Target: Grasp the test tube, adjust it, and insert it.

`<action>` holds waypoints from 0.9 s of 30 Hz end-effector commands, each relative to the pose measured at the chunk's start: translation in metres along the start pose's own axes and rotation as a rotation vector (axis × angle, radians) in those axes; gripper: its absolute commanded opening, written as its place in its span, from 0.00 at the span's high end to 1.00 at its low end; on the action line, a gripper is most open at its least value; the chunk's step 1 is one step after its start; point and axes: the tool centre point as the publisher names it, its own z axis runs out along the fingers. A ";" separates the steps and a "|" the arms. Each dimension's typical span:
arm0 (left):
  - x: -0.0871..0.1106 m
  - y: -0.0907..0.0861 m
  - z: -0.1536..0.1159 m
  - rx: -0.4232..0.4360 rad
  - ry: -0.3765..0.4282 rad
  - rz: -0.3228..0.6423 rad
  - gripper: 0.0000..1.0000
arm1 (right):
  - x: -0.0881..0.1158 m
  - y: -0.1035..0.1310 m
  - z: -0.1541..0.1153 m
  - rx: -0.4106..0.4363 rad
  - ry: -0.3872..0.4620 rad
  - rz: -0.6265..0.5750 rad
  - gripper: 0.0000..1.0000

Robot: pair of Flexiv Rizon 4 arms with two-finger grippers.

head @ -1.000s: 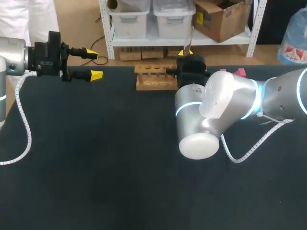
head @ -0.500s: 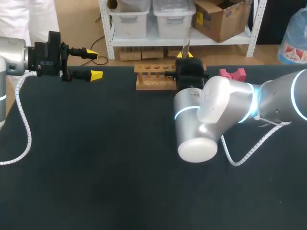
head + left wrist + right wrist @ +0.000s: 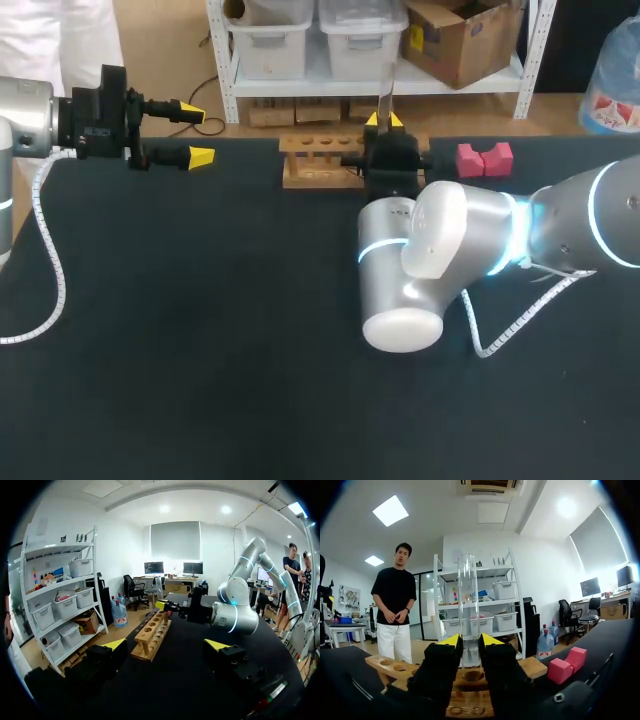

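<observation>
A clear test tube (image 3: 385,88) stands upright in my right gripper (image 3: 384,121), which is shut on it over the right end of the wooden rack (image 3: 318,160). In the right wrist view the test tube (image 3: 468,595) rises between the yellow-tipped fingers (image 3: 451,641) of the right gripper (image 3: 469,642), with a hole of the rack (image 3: 385,666) just below its lower end. My left gripper (image 3: 196,133) stands open and empty at the table's far left, well apart from the rack. In the left wrist view the left gripper (image 3: 167,645) points at the rack (image 3: 151,636) and my right arm (image 3: 227,612).
A pink block (image 3: 484,158) lies on the black table right of the rack, also seen as the pink block (image 3: 568,664) beside the right gripper. The right arm's large silver elbow (image 3: 410,270) hangs over the table's middle.
My right arm has shifted only slightly, keeping the tube over the rack's right end and uncovering the pink block. The left arm has kept still.
</observation>
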 end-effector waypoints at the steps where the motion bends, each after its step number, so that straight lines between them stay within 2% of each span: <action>1: 0.001 -0.001 0.000 -0.005 -0.004 0.003 0.00 | 0.001 -0.002 -0.002 -0.138 0.006 0.003 1.00; 2: 0.001 -0.001 0.000 -0.005 -0.004 0.003 0.00 | 0.001 -0.002 -0.002 -0.137 0.008 0.002 1.00; 3: 0.001 -0.001 0.000 -0.005 -0.004 0.003 0.00 | 0.000 -0.002 -0.002 -0.136 0.009 0.001 0.89; 4: 0.001 -0.001 0.000 -0.005 -0.004 0.003 0.00 | 0.000 -0.003 -0.002 -0.137 0.010 0.000 0.69; 5: 0.001 -0.001 0.000 -0.005 -0.004 0.003 0.00 | 0.000 -0.003 -0.002 -0.138 0.010 -0.002 0.56; 6: 0.001 -0.001 0.000 -0.005 -0.004 0.003 0.00 | -0.001 -0.003 -0.002 -0.138 0.010 -0.002 0.26; 7: 0.001 -0.001 0.000 -0.005 -0.004 0.003 0.00 | -0.001 -0.003 -0.002 -0.139 0.012 -0.002 0.00; 15: 0.001 -0.001 0.000 -0.005 -0.004 0.003 0.00 | -0.008 -0.003 -0.002 -0.146 0.019 0.001 0.00; 22: 0.001 -0.001 0.000 -0.005 -0.004 0.003 0.00 | -0.026 -0.004 -0.009 -0.154 0.033 0.027 0.00; 27: 0.001 -0.001 0.000 -0.005 -0.004 0.003 0.00 | -0.038 -0.004 -0.019 -0.190 0.078 0.059 0.00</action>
